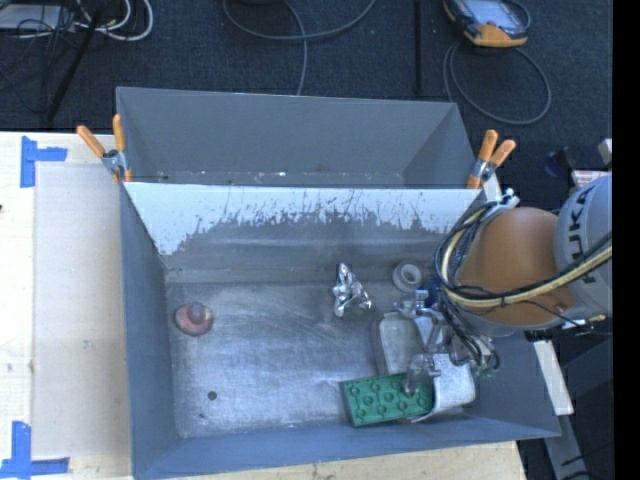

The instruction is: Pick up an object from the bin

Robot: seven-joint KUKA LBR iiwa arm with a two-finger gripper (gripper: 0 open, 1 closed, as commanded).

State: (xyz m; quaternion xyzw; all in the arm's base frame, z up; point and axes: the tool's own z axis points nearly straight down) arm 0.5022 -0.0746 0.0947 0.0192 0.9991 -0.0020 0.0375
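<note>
My gripper [436, 346] is low in the bin's right front part, below the arm's orange cover. It sits just right of a grey translucent block [393, 340] and above a green studded plate [384, 400] that lies flat by the front wall. A white rounded thing [458, 389] lies against the plate's right end, partly under the gripper. A small grey ring [407, 275] rests just behind the gripper's left side. I see nothing held.
A shiny silver jack-shaped piece [347, 292] lies mid-bin, left of the ring. A reddish round thing [193, 317] sits far left. The arm and its cables cover the bin's right wall.
</note>
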